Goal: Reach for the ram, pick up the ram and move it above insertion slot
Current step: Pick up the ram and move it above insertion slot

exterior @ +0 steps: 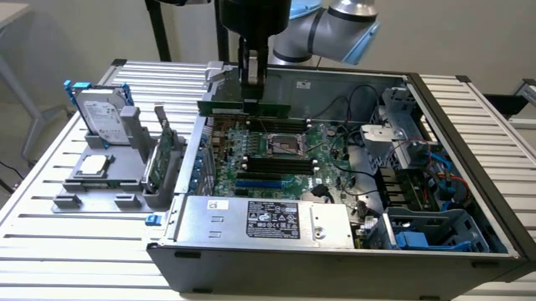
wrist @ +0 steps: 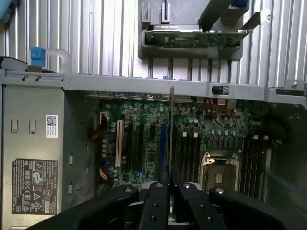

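The landmark is the open computer case [exterior: 469, 188] on the slatted table [exterior: 75, 251]. Nearest in the exterior view is the case's front wall, and just behind it the silver power supply [exterior: 268, 219] with its black label. Beyond the supply lies the green motherboard [exterior: 251, 169], with the dark RAM slots [exterior: 280, 164] across its middle and the CPU socket [exterior: 287, 144] just behind them. At the case's side toward the exterior view's right sit blue drive cages [exterior: 435, 232] and a tangle of cables [exterior: 418, 169].

Above the motherboard's middle hangs the gripper [exterior: 253, 94], nearly closed, with its fingers [wrist: 160, 201] pinched on the ram [exterior: 243, 108]. The ram is held on edge, long side level, clear of the board and over the area just in front of the dark RAM slots. In the wrist view it shows as a thin edge [wrist: 171, 129] running away from the fingers across the board.

Outside the case, toward the exterior view's left, a grey holder [exterior: 100, 182] stands on the table. It carries a hard drive [exterior: 105, 116] with blue rails upright at its far end, a CPU chip [exterior: 92, 164] lying flat, and a green card [exterior: 163, 153] on edge next to the case wall.
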`<state>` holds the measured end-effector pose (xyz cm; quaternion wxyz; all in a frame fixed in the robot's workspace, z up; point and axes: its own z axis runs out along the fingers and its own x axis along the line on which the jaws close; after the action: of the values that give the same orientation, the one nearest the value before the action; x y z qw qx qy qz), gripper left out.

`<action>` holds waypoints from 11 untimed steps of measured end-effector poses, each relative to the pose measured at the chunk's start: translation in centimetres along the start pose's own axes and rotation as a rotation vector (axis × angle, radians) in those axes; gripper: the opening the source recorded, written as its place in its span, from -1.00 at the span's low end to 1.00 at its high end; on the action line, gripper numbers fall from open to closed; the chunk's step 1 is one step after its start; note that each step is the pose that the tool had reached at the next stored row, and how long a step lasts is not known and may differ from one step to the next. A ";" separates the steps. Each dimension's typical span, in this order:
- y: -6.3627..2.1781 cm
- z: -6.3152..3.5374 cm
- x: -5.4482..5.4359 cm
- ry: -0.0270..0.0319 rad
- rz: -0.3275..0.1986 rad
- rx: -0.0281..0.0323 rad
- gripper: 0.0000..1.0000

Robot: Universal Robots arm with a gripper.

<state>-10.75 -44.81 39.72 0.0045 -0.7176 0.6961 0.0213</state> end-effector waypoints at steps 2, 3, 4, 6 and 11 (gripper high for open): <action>-0.66 0.01 -0.4 0.0000 0.000 0.0000 -0.73; -0.99 0.02 -0.6 0.0000 0.000 0.0000 -0.73; -1.32 0.02 -0.7 -0.0001 0.000 0.0000 -0.73; -1.96 0.04 -1.2 0.0001 0.000 0.0000 -0.73; -3.33 0.14 -2.5 0.0000 0.000 0.0000 -0.73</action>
<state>-7.50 -42.24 39.60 0.0045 -0.7176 0.6961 0.0214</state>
